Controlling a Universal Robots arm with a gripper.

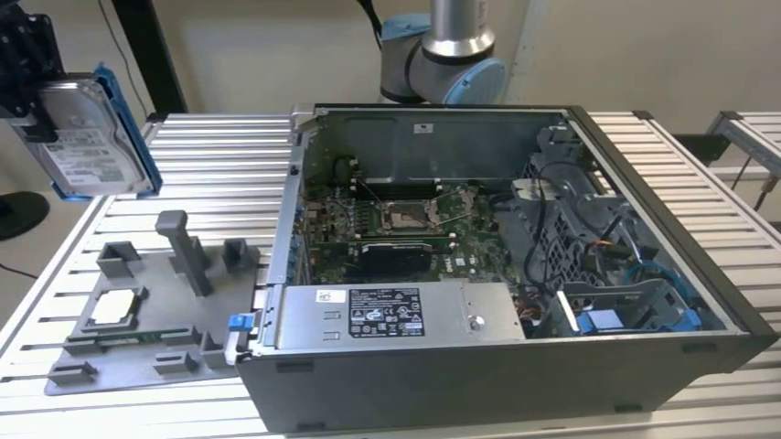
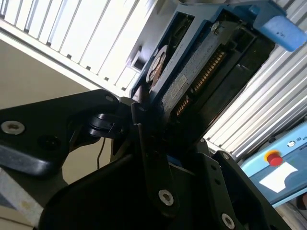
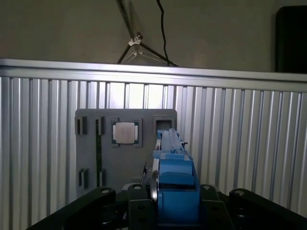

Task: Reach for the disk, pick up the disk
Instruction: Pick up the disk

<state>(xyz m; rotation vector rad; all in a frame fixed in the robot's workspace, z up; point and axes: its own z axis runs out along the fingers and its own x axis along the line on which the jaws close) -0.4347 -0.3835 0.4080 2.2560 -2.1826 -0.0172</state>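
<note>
My claw (image 3: pixel 175 206) grips flat silver disk w/ blue plastic bracket (image 1: pixel 86 137), aloft. Pick-up looks done; needs steady grip only.

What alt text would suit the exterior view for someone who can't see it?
A black gripper holds the disk upright in the air at the exterior view's left, above a grey tray carrying a chip. An open computer case sits on the slatted table beside it.

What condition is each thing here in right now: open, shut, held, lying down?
disk: held in the air, near upright.
gripper: shut on the disk.
computer case: open, insides exposed.
chip: lying flat in the grey tray.
</note>
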